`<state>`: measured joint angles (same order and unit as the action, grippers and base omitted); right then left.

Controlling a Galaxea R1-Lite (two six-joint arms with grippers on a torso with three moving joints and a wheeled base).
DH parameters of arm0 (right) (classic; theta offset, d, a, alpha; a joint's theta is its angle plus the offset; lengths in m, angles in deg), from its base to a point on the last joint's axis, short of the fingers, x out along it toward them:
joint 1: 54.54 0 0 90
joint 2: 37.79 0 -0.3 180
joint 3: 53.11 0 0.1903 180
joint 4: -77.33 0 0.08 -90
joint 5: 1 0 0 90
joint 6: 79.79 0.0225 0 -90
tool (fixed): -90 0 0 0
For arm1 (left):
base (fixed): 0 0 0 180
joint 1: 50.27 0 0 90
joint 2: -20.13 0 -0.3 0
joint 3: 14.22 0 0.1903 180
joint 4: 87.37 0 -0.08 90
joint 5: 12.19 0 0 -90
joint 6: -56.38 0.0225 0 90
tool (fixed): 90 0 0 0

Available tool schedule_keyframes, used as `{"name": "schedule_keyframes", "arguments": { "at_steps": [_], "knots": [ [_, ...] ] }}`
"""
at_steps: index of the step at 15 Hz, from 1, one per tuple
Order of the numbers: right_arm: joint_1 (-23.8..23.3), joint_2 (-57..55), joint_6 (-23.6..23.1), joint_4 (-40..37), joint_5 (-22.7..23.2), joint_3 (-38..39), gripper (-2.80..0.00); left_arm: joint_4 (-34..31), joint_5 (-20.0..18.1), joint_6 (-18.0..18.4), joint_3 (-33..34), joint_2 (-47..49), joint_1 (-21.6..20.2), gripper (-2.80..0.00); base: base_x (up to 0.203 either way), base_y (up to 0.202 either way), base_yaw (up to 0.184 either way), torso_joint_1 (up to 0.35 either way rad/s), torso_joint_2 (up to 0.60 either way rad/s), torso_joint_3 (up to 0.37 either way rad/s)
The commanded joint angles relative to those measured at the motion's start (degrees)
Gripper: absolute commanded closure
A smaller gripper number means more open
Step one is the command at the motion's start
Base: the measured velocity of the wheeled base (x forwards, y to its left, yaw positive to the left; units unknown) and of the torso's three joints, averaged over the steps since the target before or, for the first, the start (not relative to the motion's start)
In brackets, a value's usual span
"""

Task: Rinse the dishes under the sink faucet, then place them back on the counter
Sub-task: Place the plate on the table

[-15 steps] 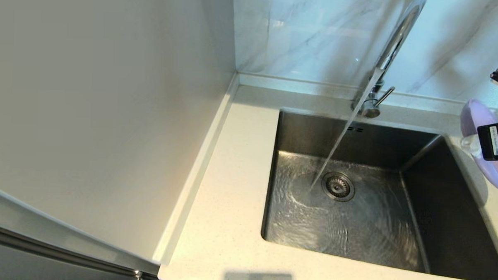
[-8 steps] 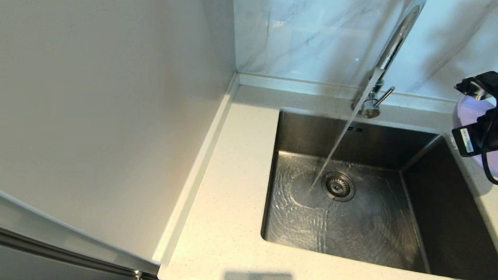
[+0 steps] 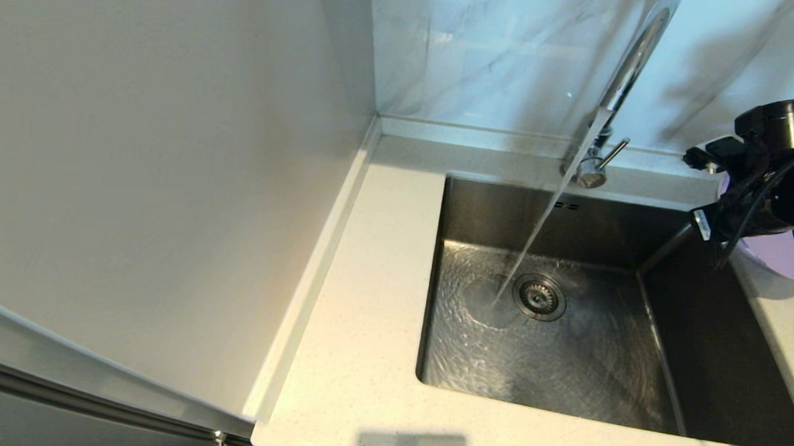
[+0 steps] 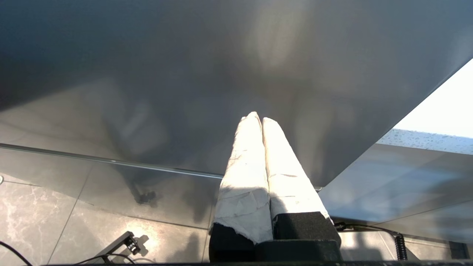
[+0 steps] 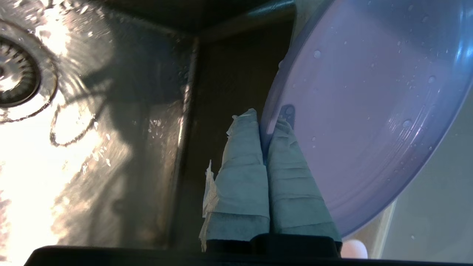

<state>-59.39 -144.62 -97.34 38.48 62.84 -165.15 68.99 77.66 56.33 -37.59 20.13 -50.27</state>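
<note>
1. The right wrist view alone shows the right gripper [image 5: 263, 123] pinching the rim of the lavender plate [image 5: 369, 92] between its wrapped fingers [image 5: 240, 166]; the head view shows the arm covering that grip.
2. The left wrist view alone shows the left gripper [image 4: 258, 120], its tips pressed together, holding nothing.
3. The plate is wet with droplets and held tilted above the right edge of the sink [image 3: 477, 206], over the counter [image 3: 366, 354].
4. The faucet [image 3: 630, 59] runs beside the drain [image 3: 538, 297]; the basin around it lies open.

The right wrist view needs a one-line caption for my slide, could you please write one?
Right gripper pinching the rim of the wet lavender plate beside the sink.
</note>
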Motion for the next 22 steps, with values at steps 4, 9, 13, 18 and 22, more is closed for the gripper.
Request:
{"name": "schedule_keyframes", "arguments": {
  "at_steps": [4, 9, 13, 18, 22],
  "knots": [
    [-0.42, -8.55, -0.25, 7.99, -6.59, -2.14, 0.0, 0.0, -0.02, -0.04, 0.0, 0.0, 0.0, 0.0, 0.0, 0.0, 0.0, 0.0, 0.0, 0.0],
    [-1.4, -11.48, 0.06, 7.93, -9.49, -6.98, 0.0, 0.0, -0.02, -0.04, 0.0, 0.0, 0.0, 0.0, 0.0, 0.0, 0.0, 0.0, 0.0, 0.0],
    [-2.18, -11.91, -0.25, 7.76, -10.22, -9.36, 0.0, 0.0, -0.02, -0.04, 0.0, 0.0, 0.0, 0.0, 0.0, 0.0, 0.0, 0.0, 0.0, 0.0],
    [-2.18, -10.14, -0.29, 7.67, -10.22, -9.34, 0.0, 0.0, -0.02, -0.04, 0.0, 0.0, 0.0, 0.0, 0.0, 0.0, 0.0, 0.0, 0.0, 0.0],
    [-3.03, -8.45, -2.53, 7.65, -10.08, -10.22, 0.0, 0.0, -0.02, -0.04, 0.0, 0.0, 0.0, 0.0, 0.0, 0.0, 0.0, 0.0, 0.0, 0.0]
  ]
}}
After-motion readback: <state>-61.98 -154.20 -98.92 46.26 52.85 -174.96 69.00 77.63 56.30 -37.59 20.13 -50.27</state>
